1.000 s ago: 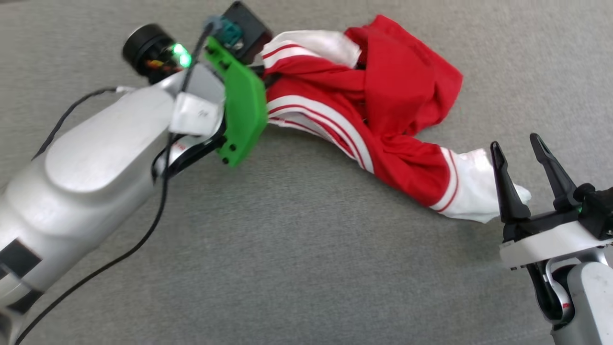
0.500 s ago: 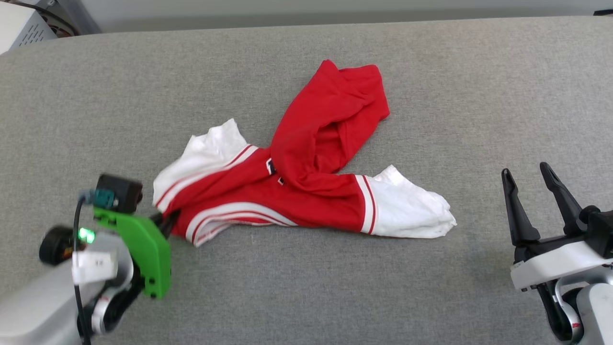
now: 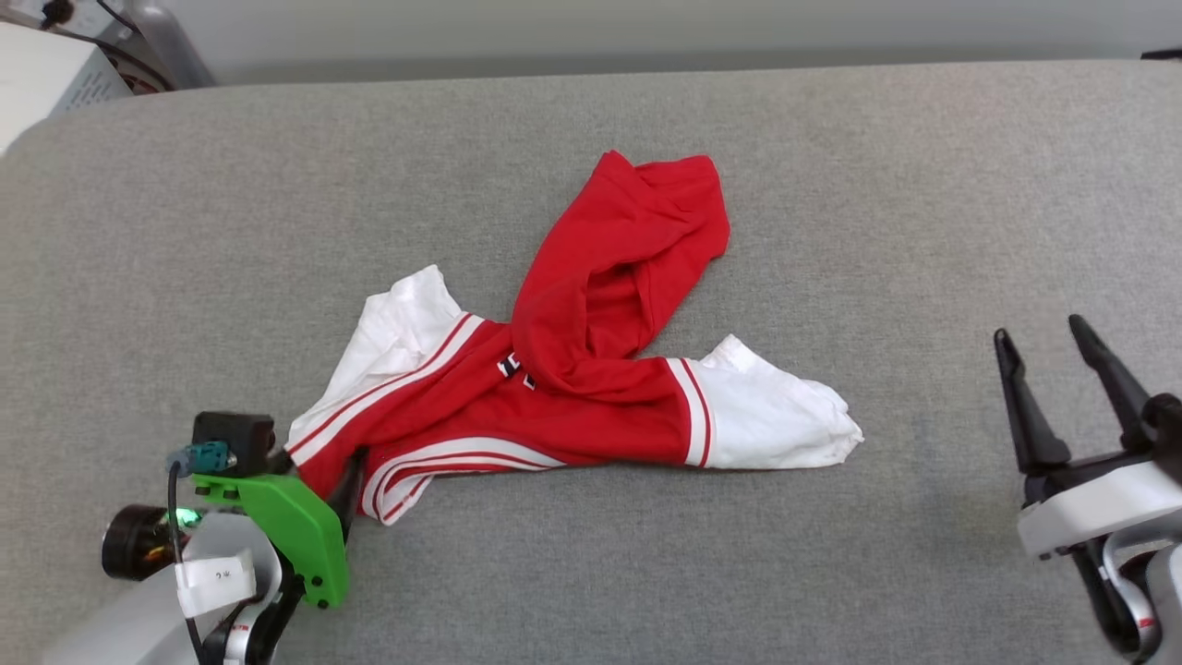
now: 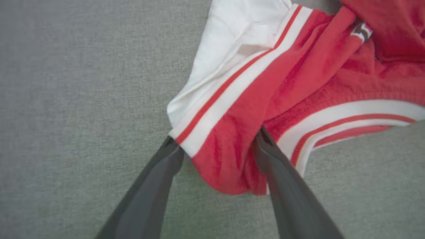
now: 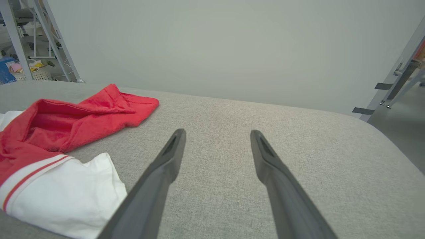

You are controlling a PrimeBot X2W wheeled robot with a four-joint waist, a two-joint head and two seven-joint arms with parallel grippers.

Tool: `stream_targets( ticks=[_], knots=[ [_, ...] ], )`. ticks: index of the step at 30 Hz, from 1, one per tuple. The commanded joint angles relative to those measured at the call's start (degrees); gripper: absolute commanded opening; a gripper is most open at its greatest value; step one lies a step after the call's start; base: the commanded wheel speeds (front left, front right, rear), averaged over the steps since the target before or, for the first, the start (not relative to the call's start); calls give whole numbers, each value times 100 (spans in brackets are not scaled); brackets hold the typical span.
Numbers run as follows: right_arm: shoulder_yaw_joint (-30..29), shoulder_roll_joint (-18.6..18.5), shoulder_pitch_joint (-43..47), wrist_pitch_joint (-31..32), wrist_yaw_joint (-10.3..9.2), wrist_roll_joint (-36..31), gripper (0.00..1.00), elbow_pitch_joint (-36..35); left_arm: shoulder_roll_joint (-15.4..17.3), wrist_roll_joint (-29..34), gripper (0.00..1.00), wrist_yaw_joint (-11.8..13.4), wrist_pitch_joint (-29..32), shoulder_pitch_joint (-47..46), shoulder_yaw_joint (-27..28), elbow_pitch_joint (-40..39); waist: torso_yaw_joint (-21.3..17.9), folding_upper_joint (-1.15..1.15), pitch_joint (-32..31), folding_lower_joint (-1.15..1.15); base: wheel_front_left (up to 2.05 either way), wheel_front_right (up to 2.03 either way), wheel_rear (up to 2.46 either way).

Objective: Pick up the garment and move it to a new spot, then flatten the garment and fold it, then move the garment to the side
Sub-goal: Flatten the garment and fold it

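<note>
Red jersey T-shirt (image 3: 572,406) is found crumpled mid-counter (image 3: 591,573), body bunched over the chest. Left tool (image 4: 215,136) is spread open astride the shoulder fold, nothing clamped; placement judged done, flattening pending. Right tool (image 3: 1042,331) is held open, empty, well apart.

The red, white-sleeved garment (image 3: 591,416) lies crumpled on grey fabric (image 3: 831,185).

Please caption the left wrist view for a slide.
Left gripper, jaws open, straddling a fold of the garment on a grey surface.
</note>
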Motion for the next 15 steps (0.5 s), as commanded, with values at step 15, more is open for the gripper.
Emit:
stream_targets(
  ticks=[15],
  knots=[
    [1334,-1568,-1790,1814,-4,851,100,-848,-449,1897,100,1629,-633,841,1668,-1445,580,0,-297,0,0,0,0]
  ],
)
